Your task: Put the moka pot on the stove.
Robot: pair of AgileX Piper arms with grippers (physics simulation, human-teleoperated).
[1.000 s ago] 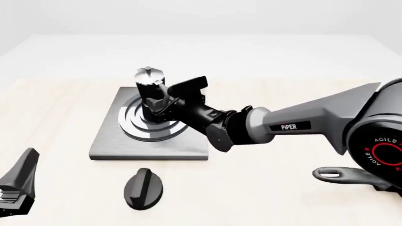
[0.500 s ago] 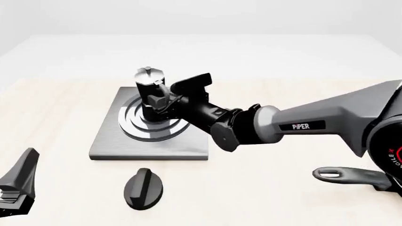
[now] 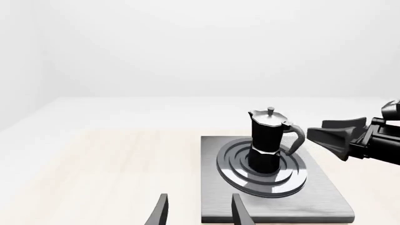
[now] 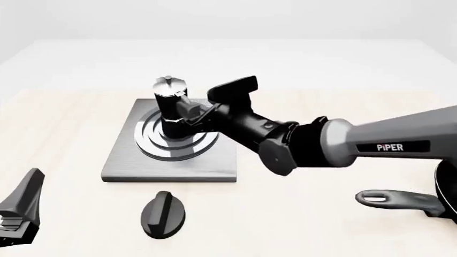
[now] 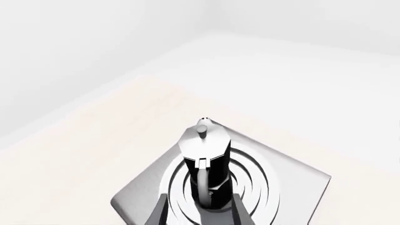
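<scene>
Retreated rightward, right tool (image 4: 194, 115) gapes; moka pot (image 4: 170, 105) upright on stove (image 4: 121, 160), handle toward it.

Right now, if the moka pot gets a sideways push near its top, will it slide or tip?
Probably tip: the moka pot is tall over a narrow base. The stove rings look smooth, so a low push might slide it. It looks rigid.

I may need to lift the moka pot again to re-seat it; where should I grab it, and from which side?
Grip the moka pot by its curved handle, coming from the right arm's side. The pot stands upright on the stove rings with the handle facing the right gripper, whose open fingers already line up either side of it in the right wrist view.
</scene>
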